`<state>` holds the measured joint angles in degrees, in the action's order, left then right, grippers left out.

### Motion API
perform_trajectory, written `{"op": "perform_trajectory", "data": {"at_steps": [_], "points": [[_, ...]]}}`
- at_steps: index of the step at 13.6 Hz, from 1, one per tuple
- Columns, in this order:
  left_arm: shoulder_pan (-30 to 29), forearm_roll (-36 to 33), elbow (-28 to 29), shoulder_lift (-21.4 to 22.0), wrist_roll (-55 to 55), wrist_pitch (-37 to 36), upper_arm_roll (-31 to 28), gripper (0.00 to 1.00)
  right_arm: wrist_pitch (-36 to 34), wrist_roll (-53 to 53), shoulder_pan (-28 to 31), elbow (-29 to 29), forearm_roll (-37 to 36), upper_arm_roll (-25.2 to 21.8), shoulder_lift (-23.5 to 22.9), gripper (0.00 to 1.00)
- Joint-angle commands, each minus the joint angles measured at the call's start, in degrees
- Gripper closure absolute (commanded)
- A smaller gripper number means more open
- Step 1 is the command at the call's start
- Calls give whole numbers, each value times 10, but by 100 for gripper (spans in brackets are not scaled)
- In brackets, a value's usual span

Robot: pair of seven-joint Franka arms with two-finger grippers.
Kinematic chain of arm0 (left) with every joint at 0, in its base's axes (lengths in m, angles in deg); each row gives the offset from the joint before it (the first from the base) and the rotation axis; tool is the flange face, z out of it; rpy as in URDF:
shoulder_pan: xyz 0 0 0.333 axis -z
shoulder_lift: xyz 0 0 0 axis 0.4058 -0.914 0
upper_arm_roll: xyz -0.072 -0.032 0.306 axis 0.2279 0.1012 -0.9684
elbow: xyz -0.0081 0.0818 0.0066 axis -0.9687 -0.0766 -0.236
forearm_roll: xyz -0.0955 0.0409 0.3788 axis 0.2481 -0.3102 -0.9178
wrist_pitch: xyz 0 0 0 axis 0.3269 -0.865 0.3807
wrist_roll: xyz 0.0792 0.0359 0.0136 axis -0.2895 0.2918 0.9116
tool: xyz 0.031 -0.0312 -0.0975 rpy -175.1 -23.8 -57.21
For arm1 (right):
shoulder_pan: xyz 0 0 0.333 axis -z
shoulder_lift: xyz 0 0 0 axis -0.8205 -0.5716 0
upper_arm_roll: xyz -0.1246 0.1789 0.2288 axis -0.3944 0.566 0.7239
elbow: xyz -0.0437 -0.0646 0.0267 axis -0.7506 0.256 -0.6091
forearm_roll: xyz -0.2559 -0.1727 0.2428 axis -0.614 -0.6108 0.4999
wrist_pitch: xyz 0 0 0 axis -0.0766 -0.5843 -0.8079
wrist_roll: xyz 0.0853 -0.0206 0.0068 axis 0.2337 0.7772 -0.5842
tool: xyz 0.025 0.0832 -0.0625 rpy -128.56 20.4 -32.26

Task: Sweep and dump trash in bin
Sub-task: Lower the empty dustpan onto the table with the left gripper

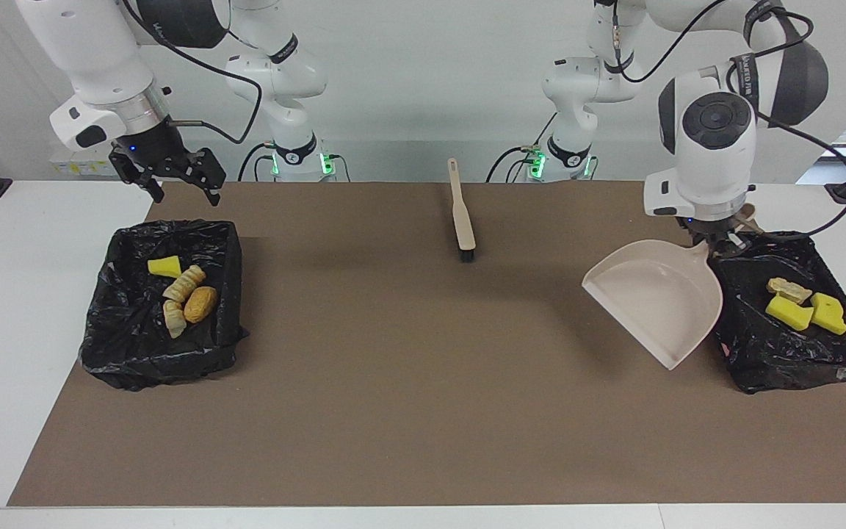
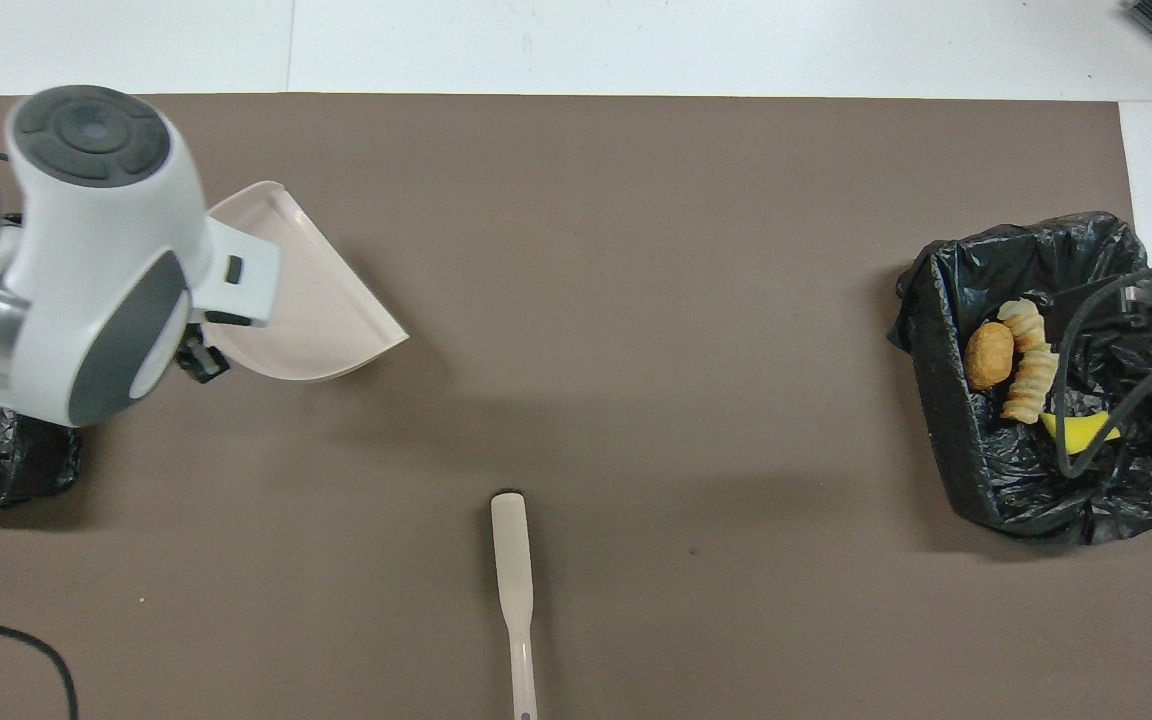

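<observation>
Two black-lined bins: the bin [image 1: 162, 305] at nine o'clock holds four trash scraps [image 1: 184, 290], the bin [image 1: 794, 312] at three o'clock three scraps [image 1: 805, 308]. Left gripper [image 1: 720, 239] clamps one dustpan [image 1: 654, 297]; right gripper [image 1: 181, 184] gapes empty.

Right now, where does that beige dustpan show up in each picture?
Facing view: dustpan, held up beside the bin at the left arm's end.
Overhead view: dustpan, partly covered by the left arm.
Shared landmark: the brush lying mid-table near the robots.
</observation>
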<state>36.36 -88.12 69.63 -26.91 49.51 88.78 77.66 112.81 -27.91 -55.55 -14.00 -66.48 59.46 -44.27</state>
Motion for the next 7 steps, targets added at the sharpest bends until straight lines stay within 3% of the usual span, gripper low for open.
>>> {"op": "perform_trajectory", "data": {"at_steps": [1,5,7], "points": [[50,66,-15,-27,127,28,-11,100,8,7,4,-14,10,2,11,0],[102,132,-50,-82,344,76,-11,100,8,7,4,-14,10,2,11,0],[111,177,-49,-86,457,139,-11,100,8,7,4,-14,10,2,10,0]]}}
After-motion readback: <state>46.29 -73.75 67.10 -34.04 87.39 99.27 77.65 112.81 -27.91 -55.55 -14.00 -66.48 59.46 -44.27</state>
